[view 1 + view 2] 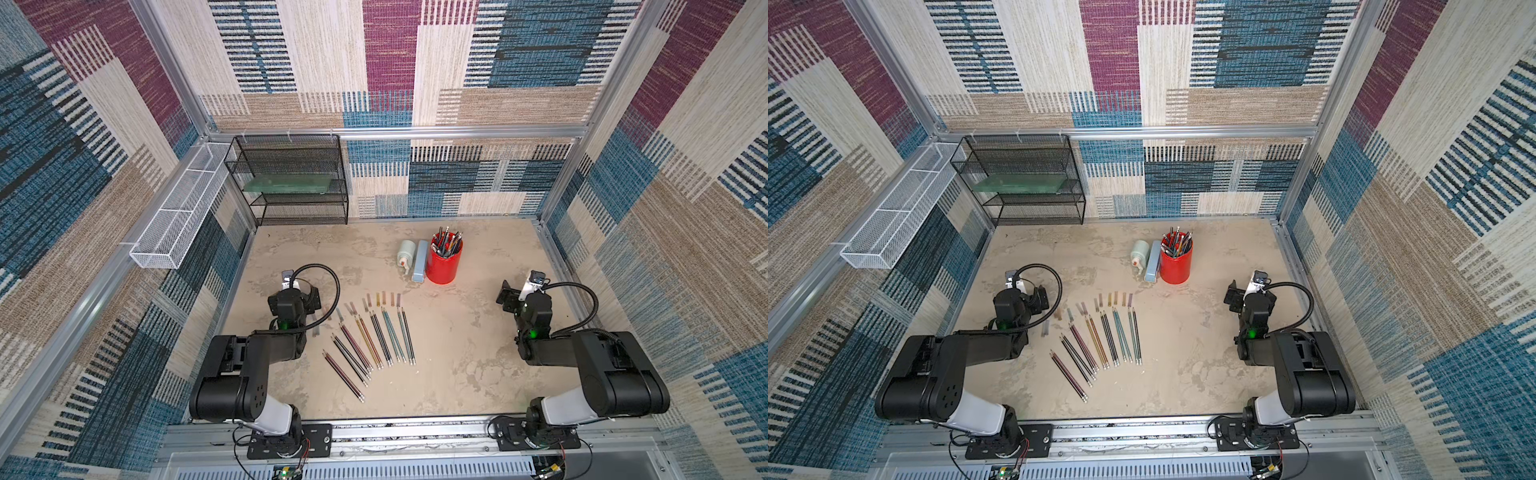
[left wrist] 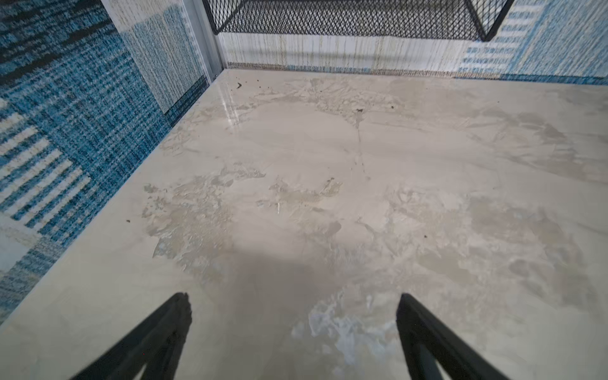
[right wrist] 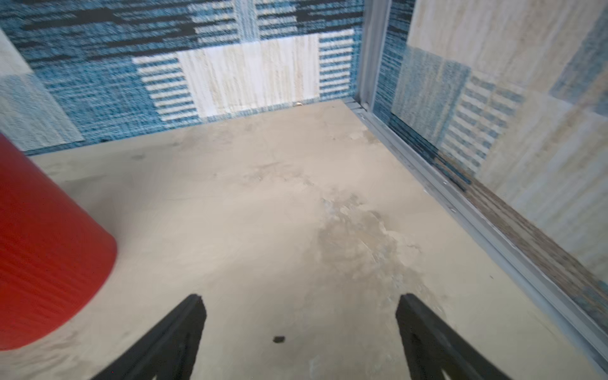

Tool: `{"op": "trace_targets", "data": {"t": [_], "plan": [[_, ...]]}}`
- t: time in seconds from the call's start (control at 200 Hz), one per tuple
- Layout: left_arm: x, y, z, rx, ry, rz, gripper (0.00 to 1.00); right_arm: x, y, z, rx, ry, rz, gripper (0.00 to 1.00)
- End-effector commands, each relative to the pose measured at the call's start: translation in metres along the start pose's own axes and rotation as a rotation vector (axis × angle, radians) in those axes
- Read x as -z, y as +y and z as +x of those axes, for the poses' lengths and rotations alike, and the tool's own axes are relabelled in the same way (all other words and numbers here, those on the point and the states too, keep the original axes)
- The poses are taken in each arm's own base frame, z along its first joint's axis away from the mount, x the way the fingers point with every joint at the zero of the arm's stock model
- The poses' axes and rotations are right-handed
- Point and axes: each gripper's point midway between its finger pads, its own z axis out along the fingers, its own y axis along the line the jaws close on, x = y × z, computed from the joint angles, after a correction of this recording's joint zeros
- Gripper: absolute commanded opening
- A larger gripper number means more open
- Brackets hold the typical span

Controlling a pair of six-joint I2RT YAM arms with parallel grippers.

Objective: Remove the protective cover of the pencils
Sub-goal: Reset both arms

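Several pencils (image 1: 370, 345) (image 1: 1100, 345) with maroon, black, gold and teal shafts lie fanned out on the table in both top views. Their pale ends point toward the front. Small tinted protective covers (image 1: 383, 299) (image 1: 1115, 298) lie in a row just past their tips, with a narrow gap showing. My left gripper (image 1: 309, 296) (image 1: 1037, 297) (image 2: 294, 297) hovers left of the fan, open and empty. My right gripper (image 1: 506, 297) (image 1: 1232, 297) (image 3: 301, 299) stands far right, open and empty. Neither wrist view shows the pencils.
A red cup (image 1: 444, 266) (image 3: 39, 246) full of pens stands at the back, with a white bottle (image 1: 406, 253) and a pale blue box (image 1: 420, 262) beside it. A black mesh shelf (image 1: 291, 183) (image 2: 345, 16) fills the back left corner. A white wire basket (image 1: 178, 216) hangs on the left wall.
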Motion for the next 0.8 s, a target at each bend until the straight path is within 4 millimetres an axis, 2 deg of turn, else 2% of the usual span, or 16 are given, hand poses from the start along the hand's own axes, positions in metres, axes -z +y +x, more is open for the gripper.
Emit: {"op": "trace_targets", "data": {"t": [0.0, 0.731, 0.796], "plan": [[-0.0008, -0.0032, -0.0048, -0.006, -0.011, 0.017, 0.99, 0.0008, 0.0097, -0.0224, 0.01, -0.084, -0.046, 0.95], [-0.0009, -0.0033, -0.0052, -0.006, -0.015, 0.018, 0.99, -0.0005, 0.0102, -0.0222, 0.012, -0.077, -0.044, 0.95], [-0.0011, -0.003, -0.0045, -0.006, -0.012, 0.017, 0.99, -0.0051, 0.0185, -0.0196, 0.034, -0.055, -0.093, 0.95]]}}
